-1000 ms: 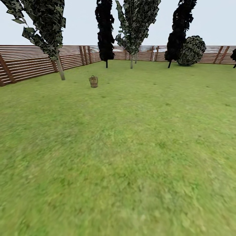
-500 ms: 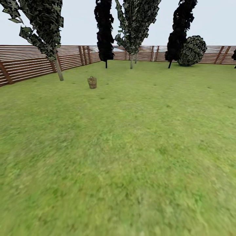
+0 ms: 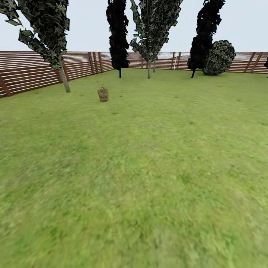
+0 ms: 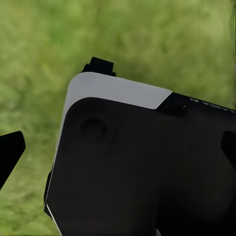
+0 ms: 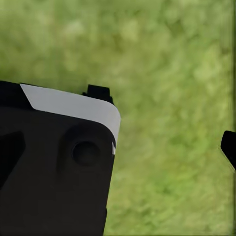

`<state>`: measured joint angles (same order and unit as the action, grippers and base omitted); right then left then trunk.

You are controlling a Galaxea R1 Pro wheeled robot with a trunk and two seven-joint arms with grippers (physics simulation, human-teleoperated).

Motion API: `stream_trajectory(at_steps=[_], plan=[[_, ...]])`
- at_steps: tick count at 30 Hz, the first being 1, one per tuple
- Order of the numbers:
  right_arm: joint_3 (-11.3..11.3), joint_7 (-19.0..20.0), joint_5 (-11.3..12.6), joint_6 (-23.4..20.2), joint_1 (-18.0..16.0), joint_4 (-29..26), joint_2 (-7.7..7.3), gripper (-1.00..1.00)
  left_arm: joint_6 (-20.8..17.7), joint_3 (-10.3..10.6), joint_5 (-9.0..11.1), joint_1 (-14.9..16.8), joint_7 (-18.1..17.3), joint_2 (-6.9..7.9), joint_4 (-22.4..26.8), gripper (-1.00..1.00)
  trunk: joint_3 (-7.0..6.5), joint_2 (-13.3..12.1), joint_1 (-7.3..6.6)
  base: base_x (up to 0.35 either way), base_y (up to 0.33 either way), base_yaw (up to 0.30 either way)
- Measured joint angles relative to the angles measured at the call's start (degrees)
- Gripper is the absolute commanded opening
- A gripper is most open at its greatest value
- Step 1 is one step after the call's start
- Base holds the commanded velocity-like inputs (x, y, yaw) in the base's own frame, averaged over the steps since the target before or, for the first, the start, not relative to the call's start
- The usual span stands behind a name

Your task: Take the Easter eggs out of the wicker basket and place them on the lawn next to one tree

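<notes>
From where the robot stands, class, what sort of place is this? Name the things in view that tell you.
A fenced garden or yard, outdoors. Mottled green lawn covers the ground, a brown slatted wooden fence rings it, and trees stand along the far edge, one with a pale bare trunk. A small wicker basket sits on the grass.

I can't read any text, label or number anywhere; faint pale marks on the black robot body (image 4: 147, 167) in my left wrist view stay illegible.
</notes>
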<state>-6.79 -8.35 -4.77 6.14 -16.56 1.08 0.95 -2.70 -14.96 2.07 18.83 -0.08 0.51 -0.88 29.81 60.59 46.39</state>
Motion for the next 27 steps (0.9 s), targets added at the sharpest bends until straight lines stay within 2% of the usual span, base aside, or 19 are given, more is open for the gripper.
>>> stream_trajectory(at_steps=[27], plan=[[0.0,0.0,0.0,0.0,0.0,0.1,0.00,1.00,0.0,0.0,0.0,0.0,0.0,0.00,0.0,1.00,0.00,0.0,0.00,0.324,-0.091,0.000]])
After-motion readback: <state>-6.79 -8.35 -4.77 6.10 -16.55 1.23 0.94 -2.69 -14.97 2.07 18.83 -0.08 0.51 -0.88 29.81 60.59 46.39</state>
